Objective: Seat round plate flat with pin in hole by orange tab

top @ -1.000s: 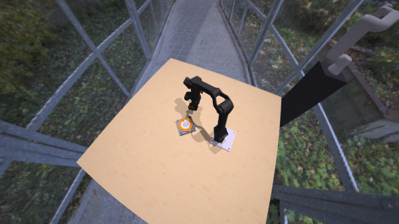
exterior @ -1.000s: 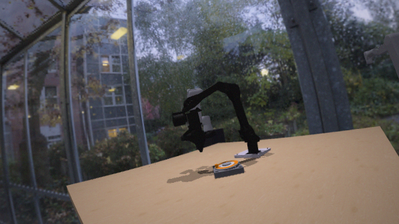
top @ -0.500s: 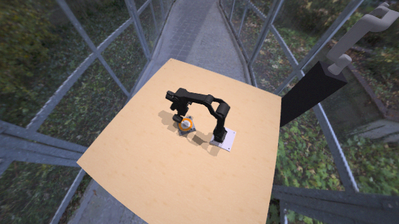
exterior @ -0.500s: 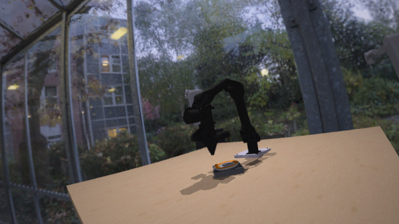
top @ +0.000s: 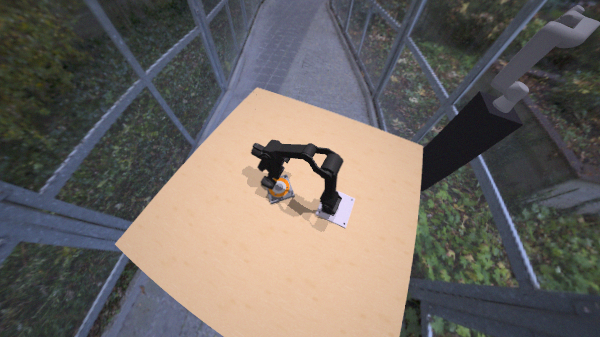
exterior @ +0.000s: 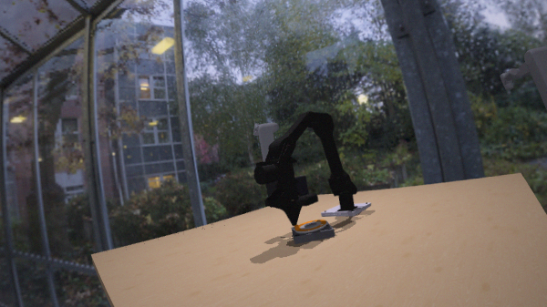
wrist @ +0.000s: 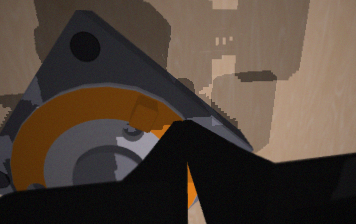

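1. Pale wood table (top: pixel 260 261) carries everything; white mount plate (top: pixel 345 211) anchors the arm (top: pixel 325 166).
2. Black arm arches over to the grey square base (wrist: pixel 125 65).
3. Round plate (wrist: pixel 60 125), orange-rimmed, sits on the base around the central post (wrist: pixel 95 167).
4. Gripper (wrist: pixel 186 125) clenched on nothing, tip at the plate's rim just beside the orange tab (wrist: pixel 145 112).
5. Hole beside the tab partly visible; pin not discernible.
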`<state>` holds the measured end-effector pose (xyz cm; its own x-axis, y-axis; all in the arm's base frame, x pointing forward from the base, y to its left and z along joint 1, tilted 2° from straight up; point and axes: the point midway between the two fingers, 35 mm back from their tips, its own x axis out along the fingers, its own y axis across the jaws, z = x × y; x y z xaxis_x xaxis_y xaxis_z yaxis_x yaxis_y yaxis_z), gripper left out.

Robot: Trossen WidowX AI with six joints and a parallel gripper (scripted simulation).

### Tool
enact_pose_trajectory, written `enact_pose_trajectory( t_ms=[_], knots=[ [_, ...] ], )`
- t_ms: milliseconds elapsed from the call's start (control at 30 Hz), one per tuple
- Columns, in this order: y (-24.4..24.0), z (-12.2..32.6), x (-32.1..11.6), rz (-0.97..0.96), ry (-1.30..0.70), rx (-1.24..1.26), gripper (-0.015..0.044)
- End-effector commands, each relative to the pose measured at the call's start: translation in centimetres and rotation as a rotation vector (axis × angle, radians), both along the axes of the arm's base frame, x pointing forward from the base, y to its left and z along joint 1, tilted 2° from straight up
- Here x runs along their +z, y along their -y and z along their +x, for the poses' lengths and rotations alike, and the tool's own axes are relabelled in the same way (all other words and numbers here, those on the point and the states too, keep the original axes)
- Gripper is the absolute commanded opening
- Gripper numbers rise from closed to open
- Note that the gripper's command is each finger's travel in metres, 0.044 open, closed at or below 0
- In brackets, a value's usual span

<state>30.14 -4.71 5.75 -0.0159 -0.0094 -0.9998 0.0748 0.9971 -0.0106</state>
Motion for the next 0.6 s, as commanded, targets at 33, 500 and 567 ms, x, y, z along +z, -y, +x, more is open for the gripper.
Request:
enact_pose_trajectory(
  t_ms=[33,500,567],
  knots=[
    [-0.2,0.2,-0.3,0.005,0.006,-0.004,0.0],
    [-1.6,1.5,-0.3,0.007,0.007,-0.004,0.0],
    [-1.8,1.6,-0.3,0.007,0.007,-0.004,0.0]
  ],
)
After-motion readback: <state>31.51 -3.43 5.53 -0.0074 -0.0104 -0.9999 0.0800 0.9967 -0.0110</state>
